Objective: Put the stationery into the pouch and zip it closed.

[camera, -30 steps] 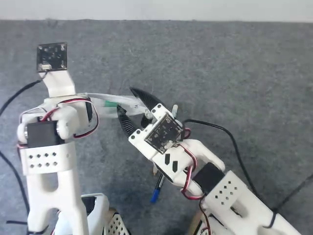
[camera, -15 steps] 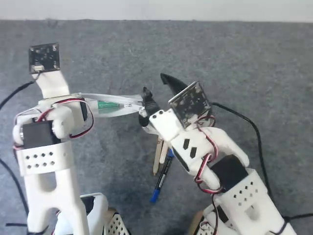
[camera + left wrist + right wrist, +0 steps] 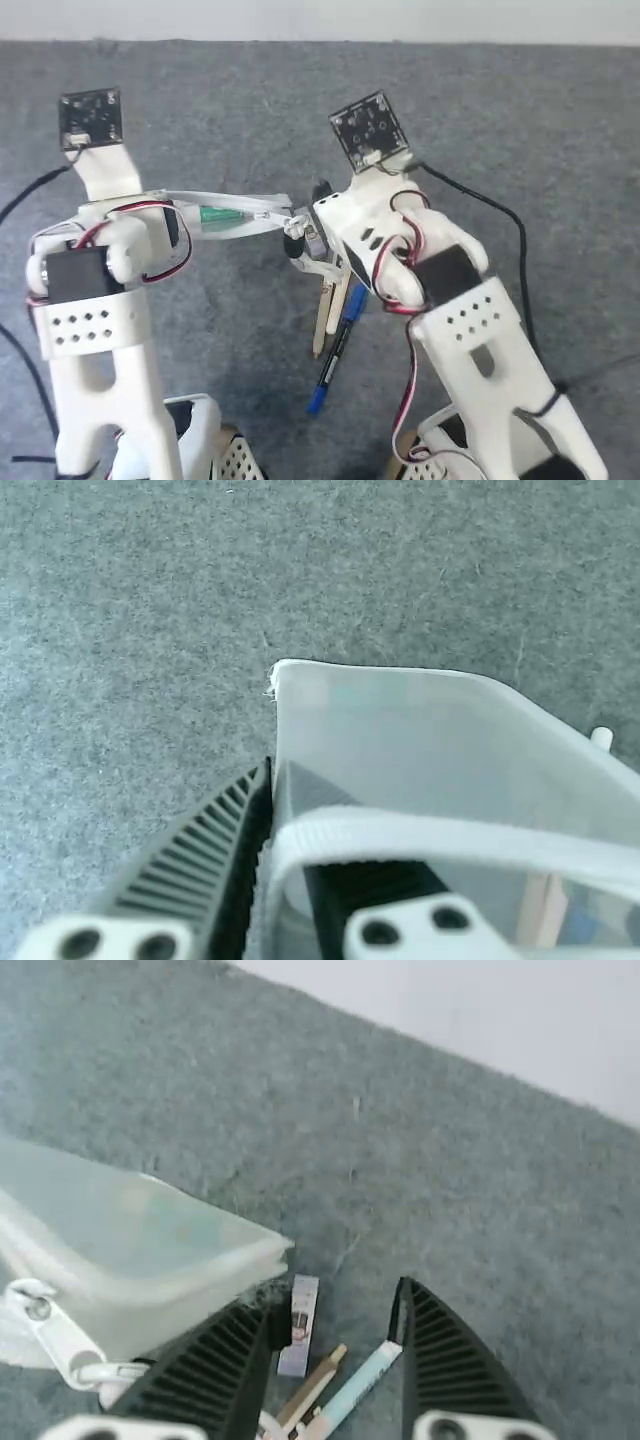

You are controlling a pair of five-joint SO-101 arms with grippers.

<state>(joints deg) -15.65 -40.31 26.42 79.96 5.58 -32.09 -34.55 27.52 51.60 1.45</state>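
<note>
left gripper (image 3: 278,785): clamped on pouch (image 3: 420,730) rim, probably steadying it for loading
right gripper (image 3: 333,1300): part open, empty, above pen (image 3: 352,1390)
pen: on table (image 3: 520,130), near pouch's zipper end

I log the left arm (image 3: 95,330) and right arm (image 3: 480,350) as white printed shells with black servos, hole-grid plates, ribbed black fingers (image 3: 440,1360); red-white wires and a black cable run near the right camera board (image 3: 370,128).

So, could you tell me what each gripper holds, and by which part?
The left gripper holds the pouch by its zipper edge; the right gripper holds nothing.
</note>
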